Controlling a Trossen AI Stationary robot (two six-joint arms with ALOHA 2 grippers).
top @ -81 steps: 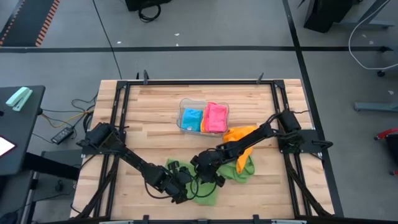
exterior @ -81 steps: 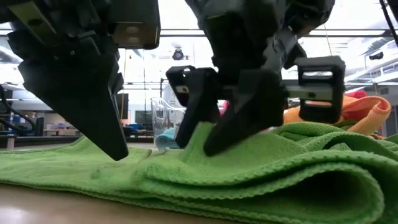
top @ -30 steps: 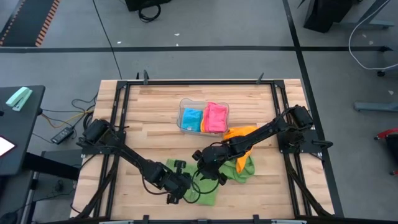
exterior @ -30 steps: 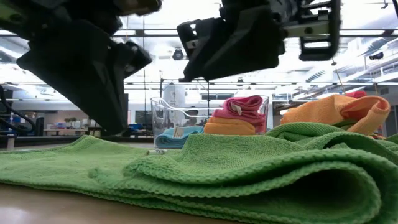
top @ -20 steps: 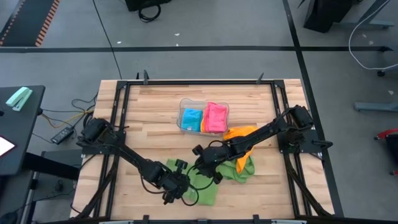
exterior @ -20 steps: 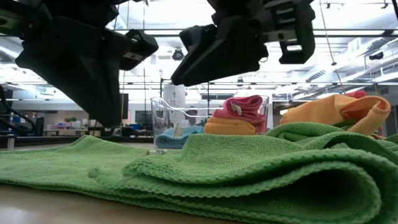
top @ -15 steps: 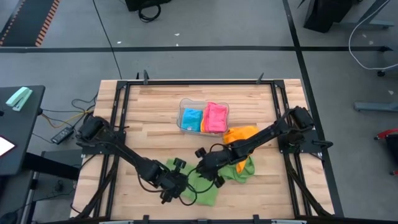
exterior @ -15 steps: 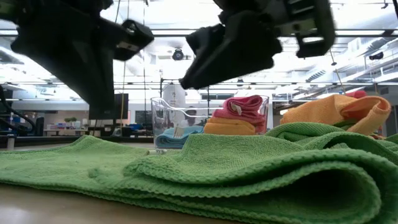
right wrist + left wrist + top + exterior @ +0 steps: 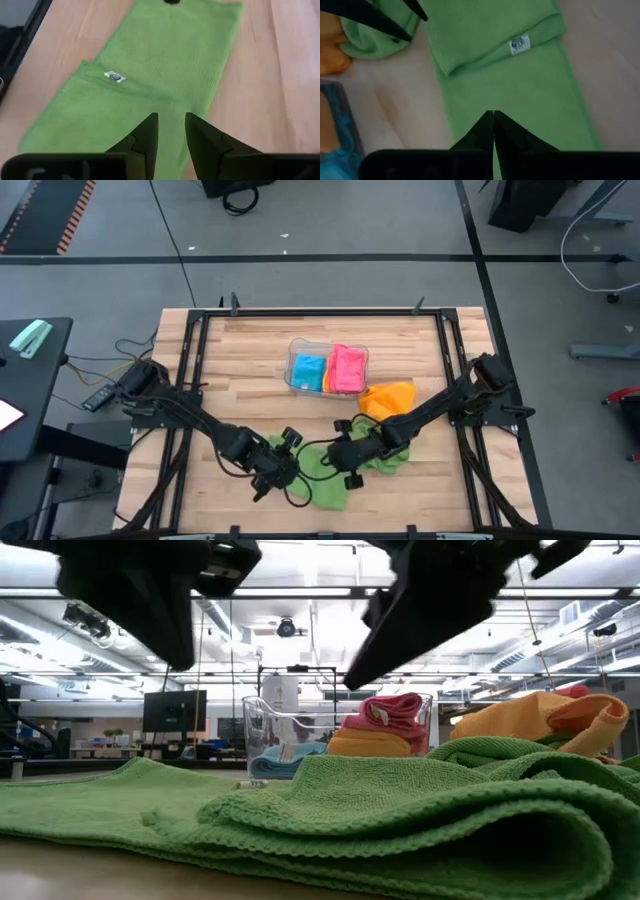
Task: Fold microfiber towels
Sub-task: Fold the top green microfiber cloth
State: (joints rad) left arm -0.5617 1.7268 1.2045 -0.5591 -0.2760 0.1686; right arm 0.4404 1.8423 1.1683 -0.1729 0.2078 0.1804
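Hovering over a green towel [image 9: 325, 480], two grippers hang empty above the near edge of the table [image 9: 250, 370].
Left gripper [image 9: 262, 485] at about 7 o'clock has fingers pressed together; right gripper [image 9: 345, 452], near 5 o'clock, keeps a narrow gap. Nearest lies one long green towel; a second green one [image 9: 390, 452] sits bunched beside one orange towel [image 9: 388, 398]. Farthest, toward 12 o'clock, one clear tray [image 9: 296, 355] holds one blue towel, one orange towel and one pink towel [image 9: 346, 368].

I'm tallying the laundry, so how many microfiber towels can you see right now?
6: a blue towel, an orange towel and a pink towel in the clear tray, another orange towel beside it, a green towel under both grippers, a second green one bunched nearby. More may be hidden.
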